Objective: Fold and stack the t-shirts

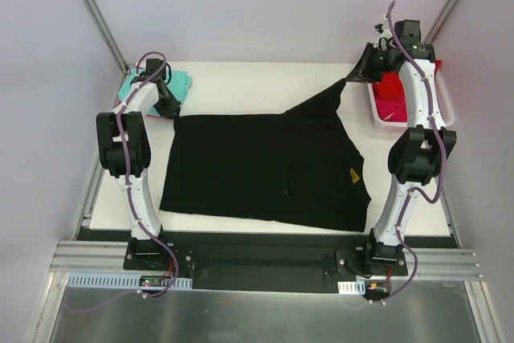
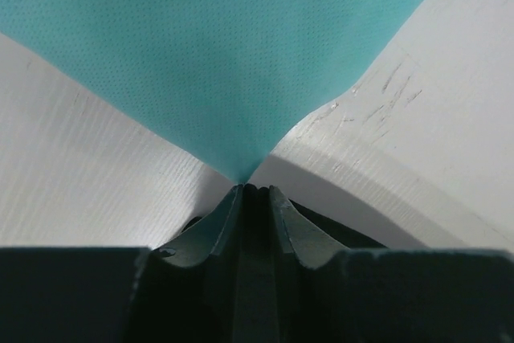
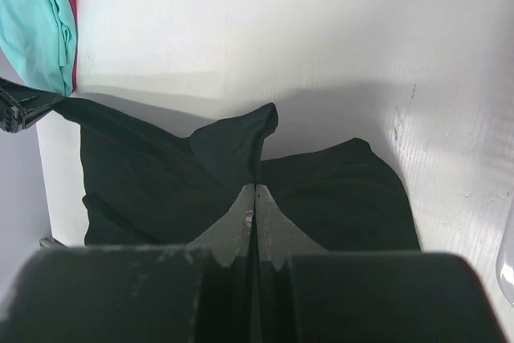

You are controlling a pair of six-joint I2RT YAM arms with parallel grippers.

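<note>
The big black t-shirt (image 1: 257, 166) lies spread out in the middle of the white table (image 1: 241, 78). It covers less than half of the table. Most of it is flat, with some soft folds on the part nearer the right edge of the table. A small yellow mark (image 1: 353, 173) shows on that part.

One corner of the shirt is not flat. It is pulled up off the table near the far right corner. The right gripper (image 1: 365, 68) holds it there. Its two fingers (image 3: 229, 226) are pressed tight together, and the black cloth is pinched at their tips. The cloth makes a little peak just past them.

The left gripper (image 1: 169, 106) is low over the far left part of the table. It sits right at the other far corner of the black t-shirt. In the left wrist view its fingers are very close, with a thin dark gap between them. I cannot tell if they are clamped on cloth or on nothing.

The teal t-shirt (image 1: 132, 90) lies in the far left corner of the table. A pointy bit of it comes right up to the left fingertips. A pink t-shirt (image 1: 183, 82) peeks out from under it.

A white basket (image 1: 381, 118) sits at the far right edge of the table, next to the right arm. Red and pink t-shirts (image 1: 392, 94) are bunched up inside it.
</note>
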